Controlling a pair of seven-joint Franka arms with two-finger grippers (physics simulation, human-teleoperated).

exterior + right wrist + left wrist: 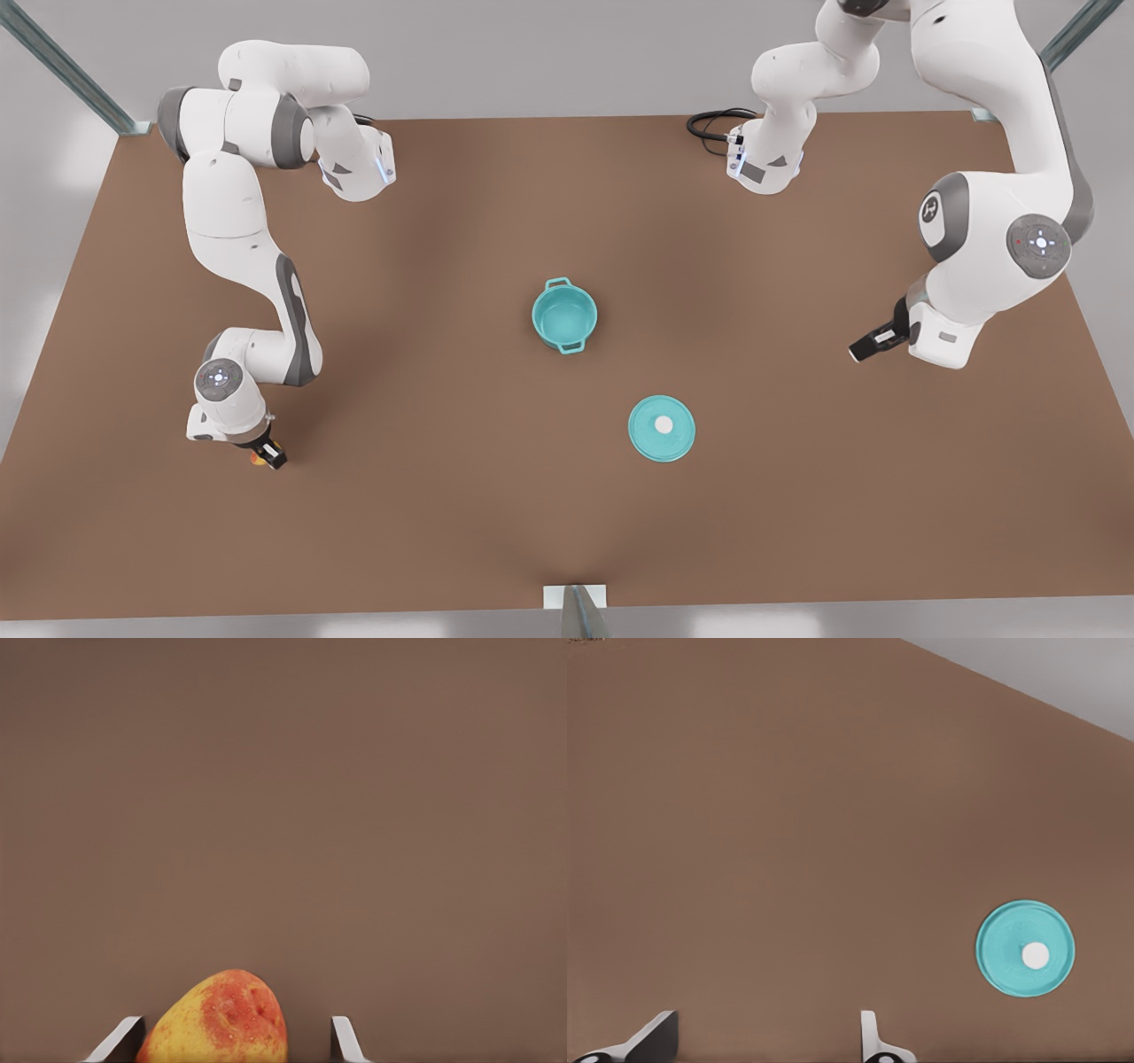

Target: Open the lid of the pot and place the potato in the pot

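The pot [564,315] stands uncovered near the middle of the brown counter [461,514], its teal inside bare and its two loop handles on opposite sides of the rim. The pot lid [662,428] lies flat on the counter, apart from the pot, toward the near edge and a little toward the front view's right, white knob up.

The right gripper [268,457] is down near the counter's edge at the front view's left, well apart from the pot. Its fingers [344,1038] stand fairly wide with the potato [217,1019] between them; one finger seems to touch the potato's side while a gap shows at the other, so a firm hold cannot be told. In the front view a small orange patch of potato shows at the fingertips.

The left gripper [873,342] hangs above the counter near the edge at the front view's right, waiting, its fingers [873,1038] spread wide and holding nothing, the lid well off to one side
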